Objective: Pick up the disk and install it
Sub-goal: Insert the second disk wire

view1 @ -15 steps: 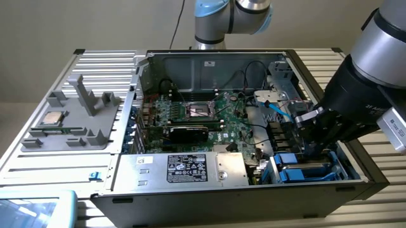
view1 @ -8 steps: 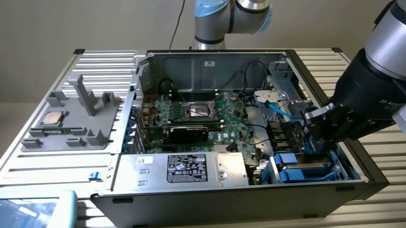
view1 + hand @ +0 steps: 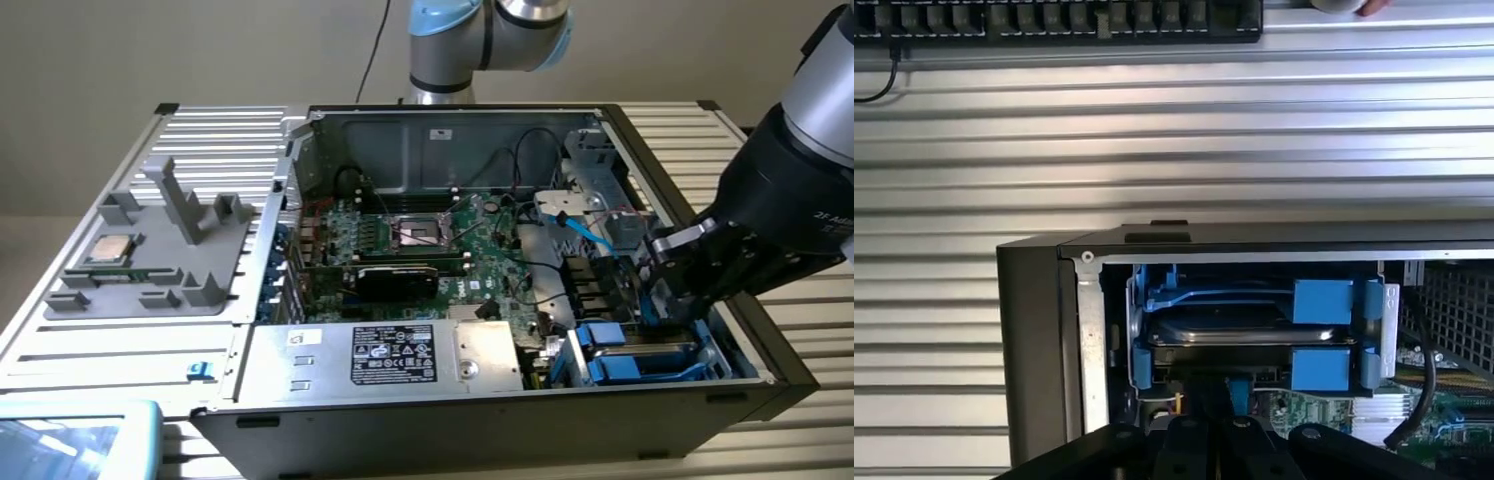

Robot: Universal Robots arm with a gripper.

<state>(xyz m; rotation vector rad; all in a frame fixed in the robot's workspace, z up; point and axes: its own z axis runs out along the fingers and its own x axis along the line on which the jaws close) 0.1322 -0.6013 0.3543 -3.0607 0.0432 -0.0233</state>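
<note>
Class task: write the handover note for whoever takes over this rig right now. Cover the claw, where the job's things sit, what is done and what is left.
Claw: shut, lowered inside the open black computer case at the drive bay on the exterior view's right.
Disk: the flat silver-metal hard drive in its bright blue plastic bracket sits in the bay at the case's corner, level, directly in front of the claw. The claw does not grip it.
Done: the disk is off the table and in the bay.
Left: confirm it is fully seated.
Nearby: blue cable and green motherboard.
</note>
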